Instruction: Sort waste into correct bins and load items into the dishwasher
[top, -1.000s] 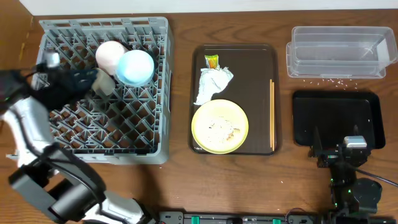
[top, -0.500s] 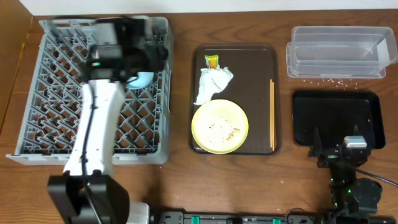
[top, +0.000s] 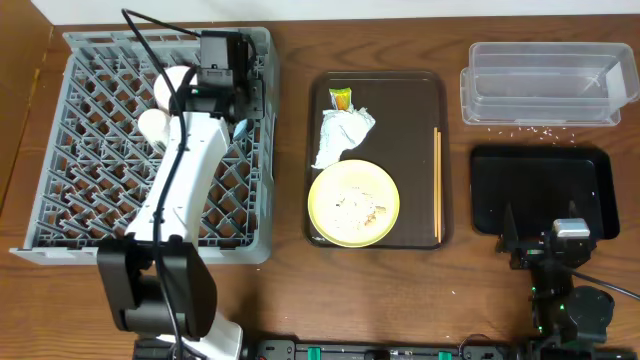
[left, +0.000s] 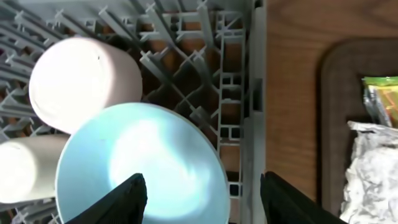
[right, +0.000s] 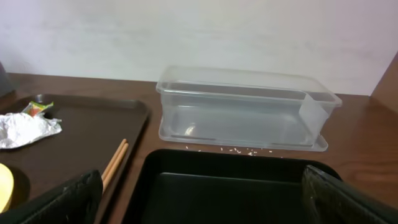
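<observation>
Wooden table (top: 290, 150): left tool (left: 204, 190) now spread over light blue bowl (left: 143, 162) in rack (left: 252, 93), apparently released; right tool (right: 202, 198) spread, unmoved.

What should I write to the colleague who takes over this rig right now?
Left gripper open, above the blue bowl in the rack.
Right gripper open, by the black tray.
Done: blue bowl, white bowl and cup are in the rack.
Left to do: plate with crumbs, chopsticks, napkin and wrapper, all on the brown tray.
Clear tub stands beyond the black tray.

Two bowls (left: 140, 168) (left: 81, 81), one cup (left: 25, 171), one plate (top: 353, 203), two chopsticks (top: 437, 185), one napkin (top: 343, 135).
</observation>
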